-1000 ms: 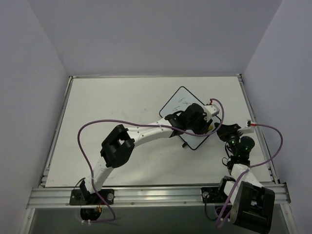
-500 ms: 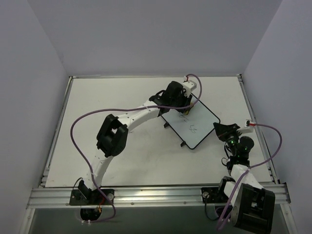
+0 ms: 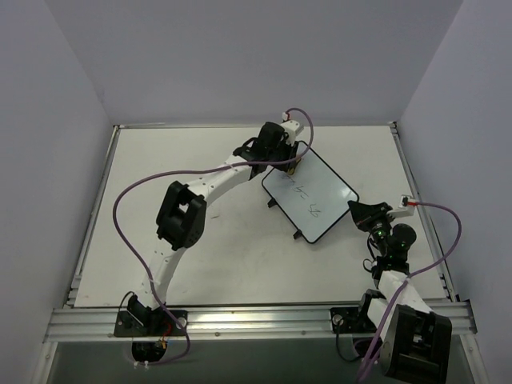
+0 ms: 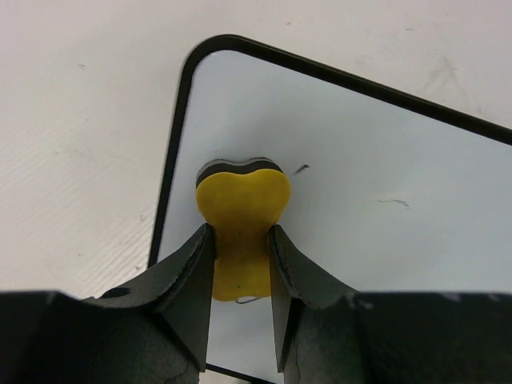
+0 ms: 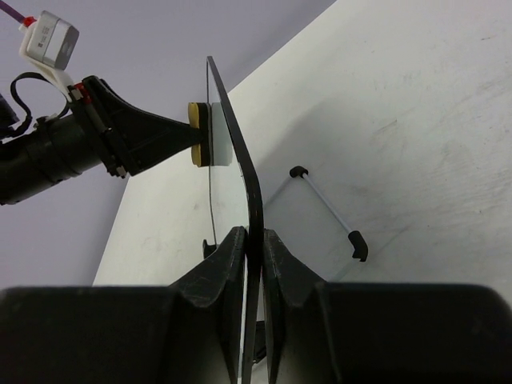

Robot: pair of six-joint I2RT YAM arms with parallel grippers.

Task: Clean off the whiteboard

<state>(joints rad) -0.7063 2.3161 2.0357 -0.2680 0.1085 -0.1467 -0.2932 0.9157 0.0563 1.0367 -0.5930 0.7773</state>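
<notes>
Clamps the whiteboard [image 3: 310, 192] by its near right corner in the right gripper [image 5: 254, 236], both fingers pressed tight on the thin black frame. Sets the board right of centre on the white table [image 3: 176, 160], turned diagonally, with small black feet [image 3: 298, 236] showing along its near left edge. Cannot tell how steeply it tilts.

Pinches a yellow bone-shaped sponge [image 4: 240, 200] at its waist in the left gripper [image 4: 240, 234], the arm stretched across from the left side of the table. Presses the sponge's dark pad flat against the white face, near the board's far corner and just inside the frame.

Shows black scribbles [image 3: 308, 200] across the middle of the face, apart from the sponge. Shows also two faint short strokes [image 4: 300, 169] just right of the sponge in the left wrist view.
</notes>
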